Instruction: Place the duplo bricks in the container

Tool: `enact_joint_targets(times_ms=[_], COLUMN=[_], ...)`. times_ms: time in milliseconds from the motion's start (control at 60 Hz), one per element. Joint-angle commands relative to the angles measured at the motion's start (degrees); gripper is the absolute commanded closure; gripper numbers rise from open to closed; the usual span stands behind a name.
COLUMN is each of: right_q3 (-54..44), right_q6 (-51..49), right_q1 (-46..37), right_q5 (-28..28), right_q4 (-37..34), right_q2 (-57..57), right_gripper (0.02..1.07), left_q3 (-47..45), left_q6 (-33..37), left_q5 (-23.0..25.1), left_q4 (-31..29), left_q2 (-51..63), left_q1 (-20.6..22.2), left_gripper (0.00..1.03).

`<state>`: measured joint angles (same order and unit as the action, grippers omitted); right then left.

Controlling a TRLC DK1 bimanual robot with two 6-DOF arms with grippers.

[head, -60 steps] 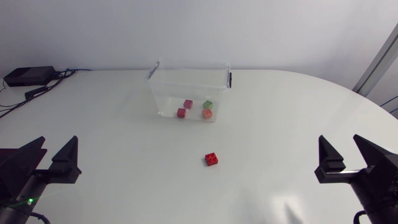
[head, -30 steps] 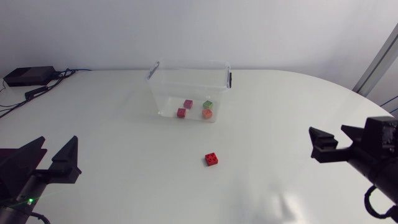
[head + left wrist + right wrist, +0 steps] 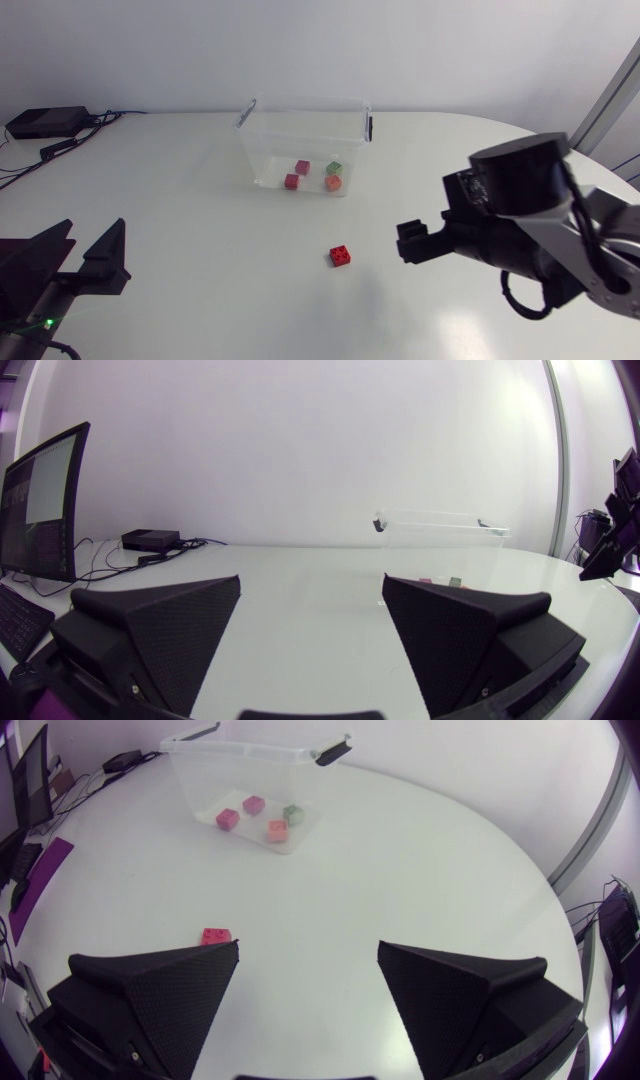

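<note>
Our right gripper point(image 3: 308, 950), fingers spread wide and holding nothing, hangs above the table point(image 3: 200, 220) near a lone red duplo brick point(image 3: 341, 256), with four more bricks point(image 3: 302, 167) lying in the clear container point(image 3: 250, 115) beyond and our left gripper point(image 3: 94, 226) likewise open, well apart.

Robotics lab bench. Plain white table point(image 3: 200, 230) with a robot arm mounted at each side: left arm point(image 3: 30, 285) at near left, right arm point(image 3: 530, 215) at right. Black electronics box point(image 3: 42, 122) with loose cables point(image 3: 95, 128) sits at far left.
</note>
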<state>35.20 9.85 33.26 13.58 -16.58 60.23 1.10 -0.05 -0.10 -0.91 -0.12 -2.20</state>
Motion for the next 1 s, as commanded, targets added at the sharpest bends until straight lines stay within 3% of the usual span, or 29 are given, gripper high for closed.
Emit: enact_joint_targets(times_ms=[0, 150, 467, 983], right_q3=[3.0, 7.3, 16.1, 25.5], right_q6=[5.5, 7.6, 16.2, 19.5], right_q1=[2.2, 7.3, 8.5, 8.1], right_q5=[0.4, 0.3, -1.7, -11.8], right_q4=[-1.4, -1.5, -3.2, -11.3], right_q2=[6.6, 14.7, 32.2, 41.6], right_gripper=[0.06, 0.06, 0.06, 0.06], left_q3=[-1.0, -1.0, -1.0, -1.0], left_q6=[-1.3, -1.3, -1.3, -1.3], left_q5=[0.0, 0.0, 0.0, 0.0], left_q4=[0.5, 0.5, 0.6, 0.6], left_q2=[-0.6, -0.6, -0.6, -0.6], left_q1=[-0.4, -0.4, -0.4, -0.4], left_gripper=[0.04, 0.04, 0.04, 0.04])
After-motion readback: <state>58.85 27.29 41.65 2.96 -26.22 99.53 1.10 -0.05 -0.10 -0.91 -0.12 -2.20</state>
